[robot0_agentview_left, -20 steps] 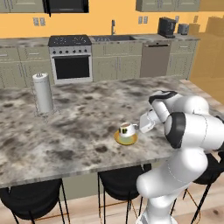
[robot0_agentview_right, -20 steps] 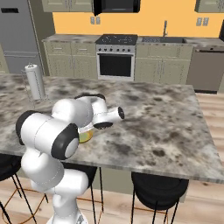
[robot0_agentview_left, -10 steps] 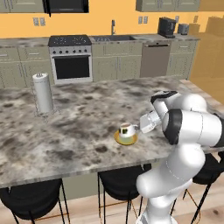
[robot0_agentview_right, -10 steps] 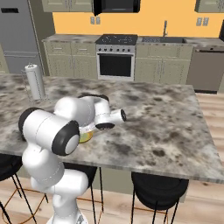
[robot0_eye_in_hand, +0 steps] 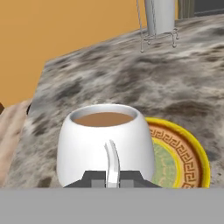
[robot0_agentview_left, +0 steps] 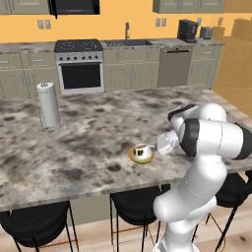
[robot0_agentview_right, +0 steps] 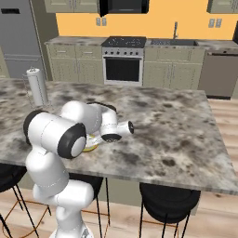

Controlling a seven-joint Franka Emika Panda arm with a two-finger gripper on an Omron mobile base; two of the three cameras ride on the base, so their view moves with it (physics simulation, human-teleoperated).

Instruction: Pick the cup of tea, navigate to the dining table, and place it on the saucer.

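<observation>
Small white rounded cup of tea (robot0_eye_in_hand: 105,146) sits directly ahead of hand (robot0_eye_in_hand: 112,180), handle facing you, brown liquid level. Cup stands on round yellow saucer with greenish centre (robot0_eye_in_hand: 181,153), off-centre toward saucer's left side as your hand sees it. Hand clamped shut on cup handle. Grey marbled stone tabletop (robot0_agentview_left: 93,133) beneath. White paper-towel roll (robot0_eye_in_hand: 159,15) far ahead. Next move, your call: release, retreat straight back along handle line.

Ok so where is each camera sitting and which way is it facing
Left base view: behind the arm's left, facing the dining table and stove; the arm rises lower right.
Right base view: behind its right, same table, arm lower left.
Hand view: on the hand, along the fingers shut on the cup of tea over the saucer.
Both base views share the paper towel roll.
</observation>
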